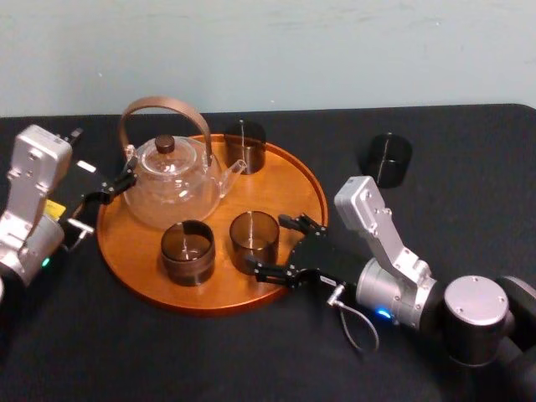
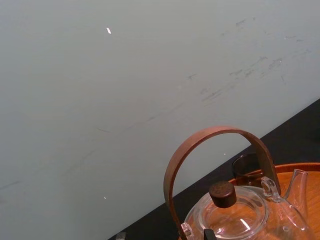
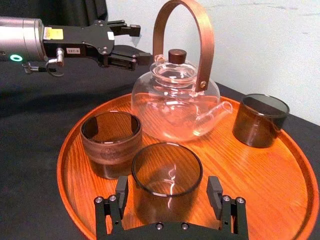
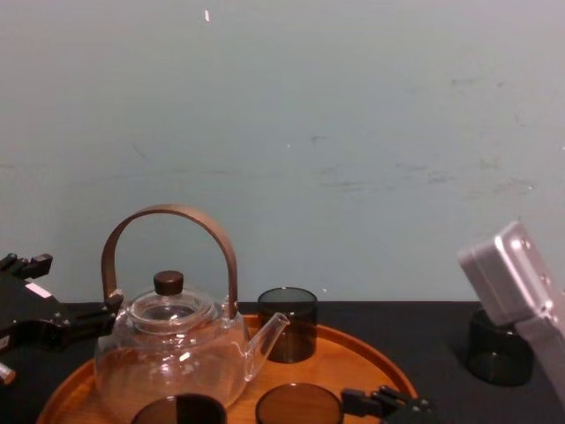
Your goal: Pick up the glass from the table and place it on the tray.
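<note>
Right gripper (image 3: 168, 187) hangs low over the near rim of the large round orange-brown wooden tray (image 1: 285, 180), its fingers (image 3: 121, 192) spread to either side of a short smoky-brown cylindrical glass (image 1: 254, 234) that stands upright on the tray's floor; whether the pads touch its wall I cannot tell. Placement looks done, so the hazard lies in the retreat: a crooked pull-back could hook a finger on the glass and tip it, or drag it over the rim onto the flat matte black table (image 1: 251, 352). Just to the gripper's left stands a darker banded glass cup (image 1: 187, 249), close enough to be knocked by a sideways swing. Beyond is a clear glass teapot with a bent wooden handle (image 1: 172, 188), with the left gripper (image 1: 124, 182), fingers spread, just beside it. Farther off, a dark glass tumbler (image 1: 244, 146) stands at the tray's far rim, and a second dark tumbler (image 1: 385, 157) stands on the table, well apart to the right.
</note>
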Controlling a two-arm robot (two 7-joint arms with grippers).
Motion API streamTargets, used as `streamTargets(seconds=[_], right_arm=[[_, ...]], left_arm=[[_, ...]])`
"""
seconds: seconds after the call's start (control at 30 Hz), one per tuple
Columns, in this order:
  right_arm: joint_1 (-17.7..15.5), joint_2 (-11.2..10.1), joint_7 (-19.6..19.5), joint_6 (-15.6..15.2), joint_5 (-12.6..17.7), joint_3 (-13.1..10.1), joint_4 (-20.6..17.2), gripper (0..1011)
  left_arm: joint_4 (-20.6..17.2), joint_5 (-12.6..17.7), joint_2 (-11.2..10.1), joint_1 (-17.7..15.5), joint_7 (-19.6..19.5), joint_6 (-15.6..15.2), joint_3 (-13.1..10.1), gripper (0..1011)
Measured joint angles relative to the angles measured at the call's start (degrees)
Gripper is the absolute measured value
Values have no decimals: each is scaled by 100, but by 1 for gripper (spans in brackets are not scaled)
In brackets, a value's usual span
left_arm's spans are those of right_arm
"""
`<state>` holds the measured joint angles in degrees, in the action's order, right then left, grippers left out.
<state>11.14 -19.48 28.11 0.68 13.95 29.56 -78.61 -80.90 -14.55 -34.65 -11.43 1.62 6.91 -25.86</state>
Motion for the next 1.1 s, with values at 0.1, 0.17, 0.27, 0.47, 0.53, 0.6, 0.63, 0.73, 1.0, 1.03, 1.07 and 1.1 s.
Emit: streamTargets(seconds=[0.1, 0.17, 0.27, 0.47, 0.53, 0.6, 0.63, 0.73, 1.0, 1.03, 1.07, 1.1], right_arm=[[-112, -89, -33, -30, 5, -46, -134, 1002], [-176, -137, -50, -35, 6, -71, -202, 1002], [-295, -235, -69, -34, 17, -123, -323, 1002], [-559, -436, -137, -2, 122, -340, -586, 1002], [-778, -674, -369, 3, 349, -925, -698, 1002], [-782, -691, -395, 1, 389, -1015, -668, 1002], [-781, -704, -418, -3, 440, -1109, -625, 1002], [-745, -710, -467, -18, 555, -1296, -512, 1002], [-637, -712, -537, -52, 740, -1631, -205, 1002], [-625, -712, -541, -53, 740, -1642, -184, 1002], [-613, -712, -543, -56, 740, -1650, -164, 1002], [-596, -710, -547, -61, 740, -1661, -138, 1002]], left_arm=[[0, 0, 0, 0, 0, 0, 0, 1010], [0, 0, 0, 0, 0, 0, 0, 1009], [0, 0, 0, 0, 0, 0, 0, 1009], [0, 0, 0, 0, 0, 0, 0, 1009], [0, 0, 0, 0, 0, 0, 0, 1009], [0, 0, 0, 0, 0, 0, 0, 1010], [0, 0, 0, 0, 0, 0, 0, 1010], [0, 0, 0, 0, 0, 0, 0, 1010], [0, 0, 0, 0, 0, 0, 0, 1009], [0, 0, 0, 0, 0, 0, 0, 1010], [0, 0, 0, 0, 0, 0, 0, 1009], [0, 0, 0, 0, 0, 0, 0, 1009]])
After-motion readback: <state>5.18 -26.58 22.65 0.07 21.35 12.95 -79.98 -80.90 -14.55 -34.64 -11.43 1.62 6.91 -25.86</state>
